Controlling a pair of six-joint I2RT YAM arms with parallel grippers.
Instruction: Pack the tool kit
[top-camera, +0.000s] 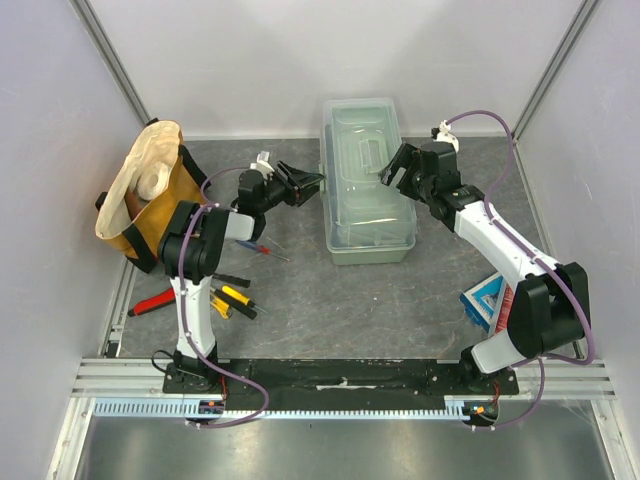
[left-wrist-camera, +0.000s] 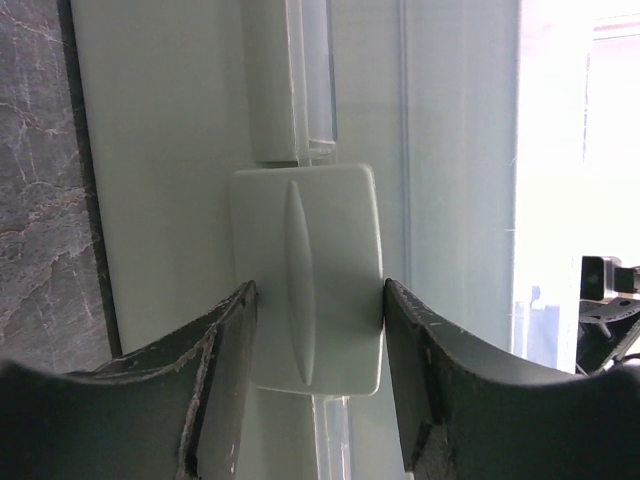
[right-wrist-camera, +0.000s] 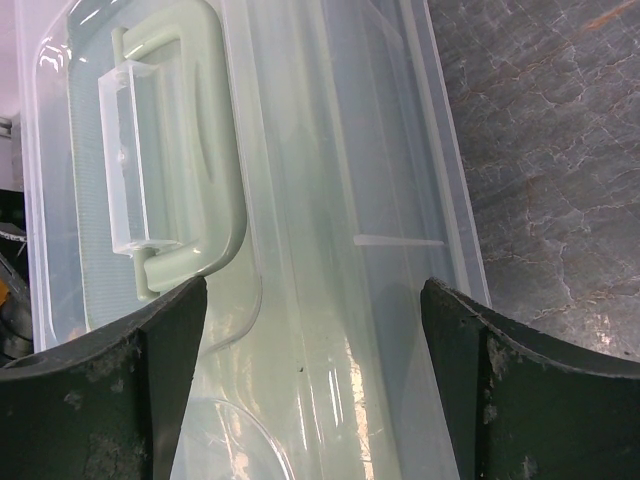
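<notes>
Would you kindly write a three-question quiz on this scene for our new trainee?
1. True or false: the toolbox lid is closed.
2. What sits between the left gripper fingers? A) a hammer B) the toolbox latch C) a cloth bag
3. Fill in: the right gripper hangs open over the toolbox's ____.

Key: 1 true. 2 B. 3 lid; its handle shows just ahead of the fingers.
</notes>
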